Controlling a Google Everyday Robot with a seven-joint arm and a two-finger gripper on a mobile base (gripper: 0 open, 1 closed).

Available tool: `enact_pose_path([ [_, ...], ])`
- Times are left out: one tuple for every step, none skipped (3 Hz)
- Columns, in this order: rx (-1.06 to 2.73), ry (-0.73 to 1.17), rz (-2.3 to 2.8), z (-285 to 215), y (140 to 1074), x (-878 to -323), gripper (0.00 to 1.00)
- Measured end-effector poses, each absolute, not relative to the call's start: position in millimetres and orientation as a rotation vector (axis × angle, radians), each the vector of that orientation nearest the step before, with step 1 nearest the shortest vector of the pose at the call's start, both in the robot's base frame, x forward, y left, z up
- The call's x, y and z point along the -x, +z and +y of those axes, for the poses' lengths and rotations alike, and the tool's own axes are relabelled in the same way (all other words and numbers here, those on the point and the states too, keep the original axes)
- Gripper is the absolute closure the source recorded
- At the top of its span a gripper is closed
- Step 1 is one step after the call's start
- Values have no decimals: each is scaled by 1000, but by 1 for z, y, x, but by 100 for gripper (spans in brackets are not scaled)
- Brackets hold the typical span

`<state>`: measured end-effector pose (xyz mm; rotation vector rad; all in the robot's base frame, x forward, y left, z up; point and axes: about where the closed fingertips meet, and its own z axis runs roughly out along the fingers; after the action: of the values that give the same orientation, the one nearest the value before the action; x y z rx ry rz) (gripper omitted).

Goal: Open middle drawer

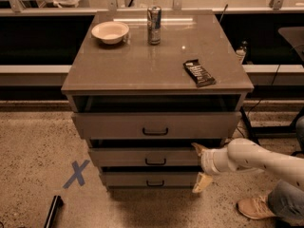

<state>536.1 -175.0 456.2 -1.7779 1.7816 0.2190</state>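
The cabinet has three grey-tan drawers with black bar handles. The top drawer (118, 126) is pulled out farthest. The middle drawer (123, 156) sits below it, pulled out a little, its handle (156, 162) at centre. The bottom drawer (128, 179) is the least far out. My gripper (198, 167) comes in from the right on a white arm (256, 160). It is at the right end of the middle drawer front, to the right of the handle. One finger (198, 149) is at the drawer's top edge and the other (200, 183) hangs low by the bottom drawer, so the gripper is open.
On the cabinet top (142, 65) stand a white bowl (110, 32), a drink can (154, 24) and a dark snack bar (199, 72). A blue tape X (76, 174) marks the floor at left. A dark object (53, 212) lies bottom left. A person's shoe (254, 207) is bottom right.
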Motion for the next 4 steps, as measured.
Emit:
enact_pose_path([
  [1777, 219, 1787, -171, 449, -555, 0],
  [1773, 224, 1812, -168, 438, -569, 6],
  [1773, 221, 1832, -165, 432, -577, 9],
  [1776, 228, 1848, -164, 426, -577, 15],
])
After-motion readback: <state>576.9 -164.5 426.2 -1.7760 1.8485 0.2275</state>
